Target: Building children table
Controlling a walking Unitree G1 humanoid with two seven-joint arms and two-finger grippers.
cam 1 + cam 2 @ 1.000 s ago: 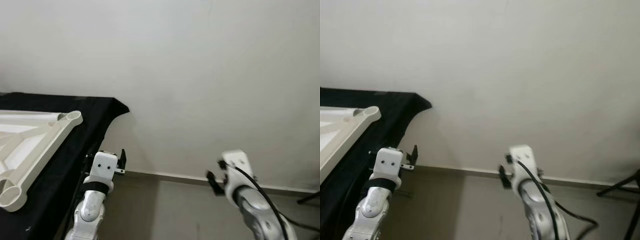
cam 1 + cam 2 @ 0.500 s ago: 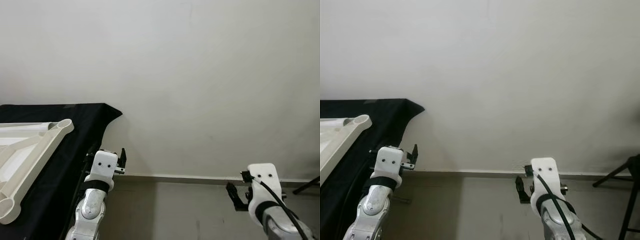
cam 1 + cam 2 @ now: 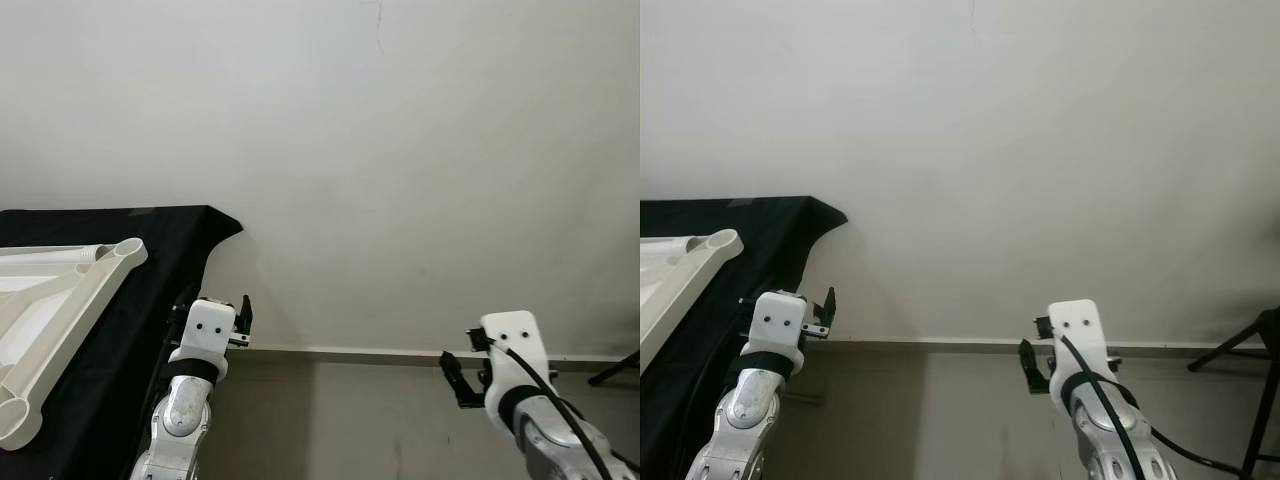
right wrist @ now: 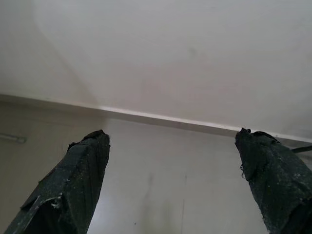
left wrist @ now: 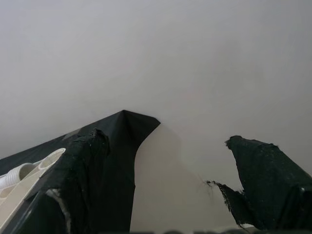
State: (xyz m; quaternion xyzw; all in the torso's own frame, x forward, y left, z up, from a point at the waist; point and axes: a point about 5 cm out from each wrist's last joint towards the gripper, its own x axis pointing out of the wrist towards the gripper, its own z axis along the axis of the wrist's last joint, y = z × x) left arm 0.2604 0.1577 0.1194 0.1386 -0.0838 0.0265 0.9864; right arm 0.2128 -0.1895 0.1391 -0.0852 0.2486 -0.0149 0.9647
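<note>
My left gripper (image 5: 168, 190) hangs spread wide and empty just beside the black-draped table (image 3: 150, 300); my right gripper (image 4: 175, 183), equally wide and empty, hovers over bare floor (image 4: 161, 170), well apart. One white table frame (image 3: 70, 290) lies on the cloth left of my left gripper.

A bare, plain room, perhaps a spare room in a home: a blank white wall (image 3: 400, 150), a grey floor (image 3: 940, 420) with a pale skirting strip (image 3: 940, 343), and a table under a black cloth (image 3: 110, 330).
</note>
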